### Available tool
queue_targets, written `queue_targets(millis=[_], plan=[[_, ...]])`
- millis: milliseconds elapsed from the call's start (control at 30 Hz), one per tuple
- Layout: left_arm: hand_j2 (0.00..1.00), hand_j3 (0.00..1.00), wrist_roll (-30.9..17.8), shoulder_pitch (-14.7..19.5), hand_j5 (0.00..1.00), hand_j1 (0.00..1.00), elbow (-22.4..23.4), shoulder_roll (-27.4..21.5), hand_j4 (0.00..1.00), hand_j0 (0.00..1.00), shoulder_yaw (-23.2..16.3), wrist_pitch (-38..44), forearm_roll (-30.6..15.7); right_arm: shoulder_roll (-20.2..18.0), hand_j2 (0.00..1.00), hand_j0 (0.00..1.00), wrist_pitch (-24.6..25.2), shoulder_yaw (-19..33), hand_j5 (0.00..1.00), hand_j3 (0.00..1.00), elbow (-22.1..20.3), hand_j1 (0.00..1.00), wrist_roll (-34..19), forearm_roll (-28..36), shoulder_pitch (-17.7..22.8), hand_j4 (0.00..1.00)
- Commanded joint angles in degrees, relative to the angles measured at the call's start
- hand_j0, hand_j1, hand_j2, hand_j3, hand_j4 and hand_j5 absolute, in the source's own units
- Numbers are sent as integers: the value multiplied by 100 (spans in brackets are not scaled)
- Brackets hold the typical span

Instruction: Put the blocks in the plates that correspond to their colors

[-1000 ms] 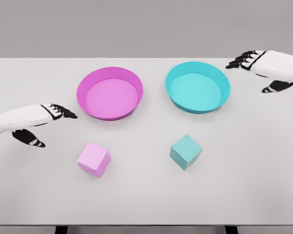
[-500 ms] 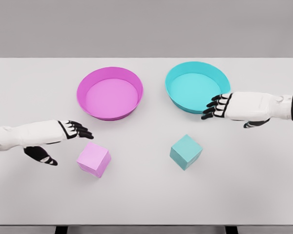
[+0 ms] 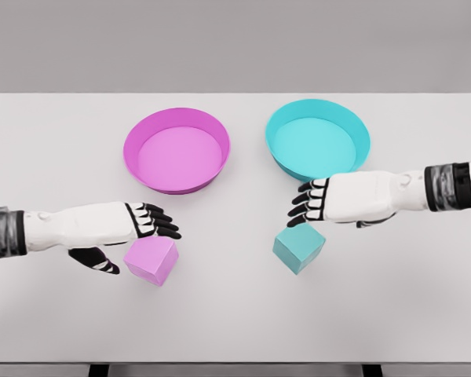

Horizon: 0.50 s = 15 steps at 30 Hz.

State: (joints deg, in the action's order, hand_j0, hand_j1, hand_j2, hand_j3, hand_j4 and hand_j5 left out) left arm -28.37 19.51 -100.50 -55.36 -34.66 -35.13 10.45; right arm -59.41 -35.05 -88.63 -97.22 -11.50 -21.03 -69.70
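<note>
The left hand (image 3: 137,229) reaches in from the left edge with its palm down, its black fingers (image 3: 161,223) stretched flat and loose, gripping nothing, the thumb hanging separately below. The pink block (image 3: 151,261) sits on the white table (image 3: 235,314) directly under and just ahead of those fingertips; whether the fingers touch its top edge cannot be told. Beyond the hand, farther across the table and a little to its right, lies the pink plate (image 3: 177,118), holding nothing. The right hand (image 3: 330,201) comes in from the right edge, likewise palm down, with its fingers (image 3: 304,200) extended and relaxed, closed on nothing. The teal block (image 3: 298,245) rests on the table just below those fingertips, turned so that one corner points toward the viewer, and appears close beneath the hand without a clear grasp. The teal plate (image 3: 318,111) lies immediately behind this hand, its near rim just beyond the knuckles, and it too holds nothing. The two blocks are well apart from each other.
</note>
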Motion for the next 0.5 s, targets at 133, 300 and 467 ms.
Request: queue_targets(millis=[133, 300, 467], plan=[[100, 100, -2, -9, 100, 100, 4, 121, 100, 100, 3, 13, 115, 53, 100, 100, 5, -22, 100, 100, -218, 100, 16, 46, -97, 100], [100, 100, -2, -9, 100, 100, 12, 157, 100, 100, -6, 13, 194, 237, 100, 100, 5, -22, 100, 100, -218, 100, 16, 55, -88, 100], [100, 100, -1, -26, 100, 100, 65, 201, 100, 100, -6, 13, 361, 352, 100, 100, 5, -31, 100, 100, -201, 100, 7, 55, -53, 100]])
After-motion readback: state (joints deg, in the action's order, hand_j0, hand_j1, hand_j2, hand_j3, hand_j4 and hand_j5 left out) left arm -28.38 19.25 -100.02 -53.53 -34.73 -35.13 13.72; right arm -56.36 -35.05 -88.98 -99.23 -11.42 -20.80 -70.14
